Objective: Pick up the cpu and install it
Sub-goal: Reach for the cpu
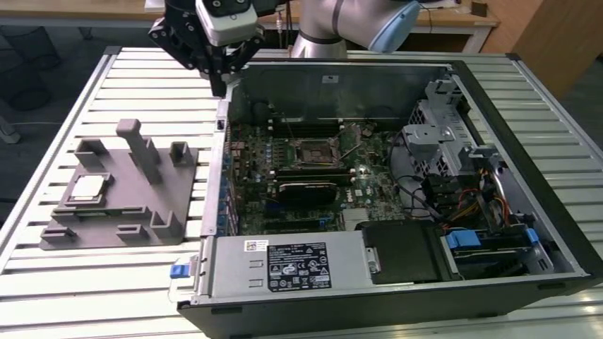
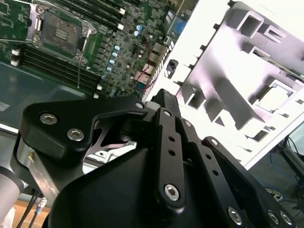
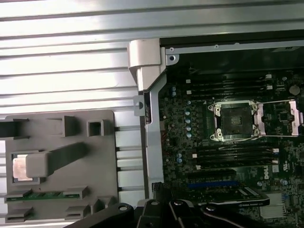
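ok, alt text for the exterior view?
Black gripper hangs above a corner of an open black computer case on a slatted metal table. The small silvery square cpu lies in the grey plastic fixture at the exterior view's left, apart from the gripper; the motherboard socket is empty.

Open computer case (image 1: 396,305) on the table (image 1: 94,296), fixture (image 1: 141,212) beside it on the exterior view's left, cpu (image 1: 87,186) lying in the fixture

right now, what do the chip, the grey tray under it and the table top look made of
Chip: metal top, it seems, pale silvery-beige with a dull sheen.
Tray: probably plastic, matte even grey, blocky moulded posts.
Table top: likely aluminium, light silvery ribbed slats.
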Available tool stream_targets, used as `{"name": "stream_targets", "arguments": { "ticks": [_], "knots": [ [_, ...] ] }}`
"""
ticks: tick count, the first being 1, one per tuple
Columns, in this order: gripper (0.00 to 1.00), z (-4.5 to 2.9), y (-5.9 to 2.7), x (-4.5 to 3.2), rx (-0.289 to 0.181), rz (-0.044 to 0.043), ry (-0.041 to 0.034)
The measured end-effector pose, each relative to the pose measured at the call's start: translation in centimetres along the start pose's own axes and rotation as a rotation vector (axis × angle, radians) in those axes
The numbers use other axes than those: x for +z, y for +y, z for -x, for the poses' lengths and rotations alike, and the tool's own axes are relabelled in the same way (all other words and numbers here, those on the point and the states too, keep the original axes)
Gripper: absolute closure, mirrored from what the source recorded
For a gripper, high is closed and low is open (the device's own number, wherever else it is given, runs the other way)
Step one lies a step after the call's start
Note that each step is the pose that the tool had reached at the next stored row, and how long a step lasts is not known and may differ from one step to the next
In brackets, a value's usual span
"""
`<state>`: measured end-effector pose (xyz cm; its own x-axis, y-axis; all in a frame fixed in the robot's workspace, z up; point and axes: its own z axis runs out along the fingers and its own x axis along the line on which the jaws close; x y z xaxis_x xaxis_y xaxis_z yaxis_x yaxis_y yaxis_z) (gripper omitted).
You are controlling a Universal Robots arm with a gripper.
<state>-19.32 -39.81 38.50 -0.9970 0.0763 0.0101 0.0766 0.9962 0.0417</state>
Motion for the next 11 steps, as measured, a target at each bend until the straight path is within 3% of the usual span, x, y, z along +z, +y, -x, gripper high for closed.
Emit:
{"name": "stream_targets", "arguments": {
  "ticks": [7,11],
  "knots": [
    [0.89,-0.85,-0.06,0.2,0.0,-0.001,0.0131],
    [0.89,-1.66,-0.12,0.31,0.001,-0.0012,0.0166]
  ]
}}
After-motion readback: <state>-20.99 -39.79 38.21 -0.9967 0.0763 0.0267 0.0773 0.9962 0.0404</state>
